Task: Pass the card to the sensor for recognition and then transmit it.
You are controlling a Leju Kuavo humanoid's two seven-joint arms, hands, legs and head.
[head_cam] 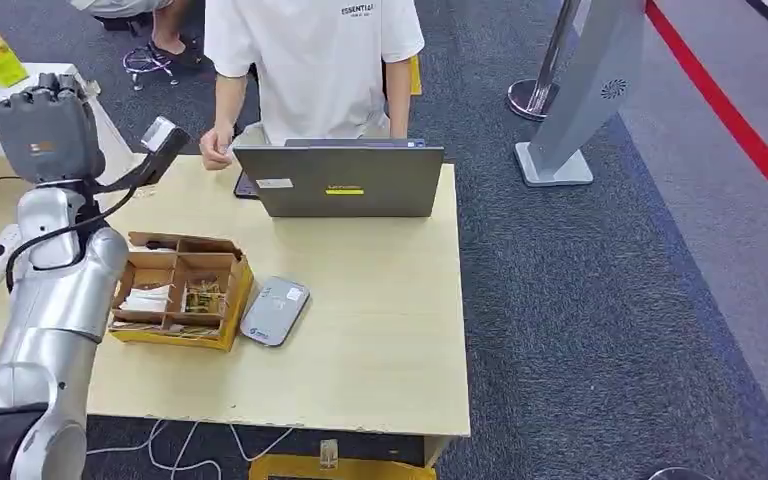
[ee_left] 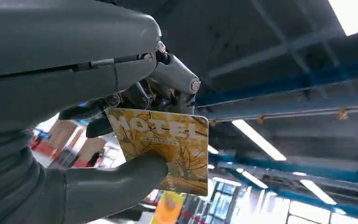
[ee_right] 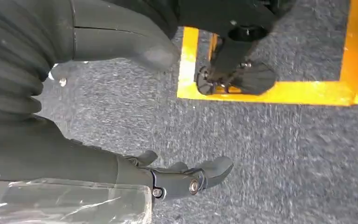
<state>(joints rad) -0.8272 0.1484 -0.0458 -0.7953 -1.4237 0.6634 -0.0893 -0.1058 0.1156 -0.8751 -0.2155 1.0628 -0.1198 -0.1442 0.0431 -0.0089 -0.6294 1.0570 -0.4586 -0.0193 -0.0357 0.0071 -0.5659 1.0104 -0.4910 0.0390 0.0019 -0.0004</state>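
Note:
My left hand (head_cam: 50, 135) is raised above the table's (head_cam: 380, 330) left end, beside the person. It pinches a card (head_cam: 158, 132) between its thumb and dark fingers. In the left wrist view the card (ee_left: 168, 149) is yellow with "MOTEL" printed on it, held by my left hand (ee_left: 65, 84) with the ceiling behind it. A grey flat sensor (head_cam: 275, 310) lies on the table, to the right of the card box and well below the hand. My right hand (ee_right: 88, 154) hangs over the carpet with its fingers (ee_right: 191, 179) apart and nothing in them.
A cardboard box (head_cam: 180, 290) with compartments of cards sits near the table's left front. A grey laptop (head_cam: 340, 180) stands at the far edge, a person in a white shirt (head_cam: 310, 60) behind it. A grey stand (head_cam: 585, 90) rises at the right.

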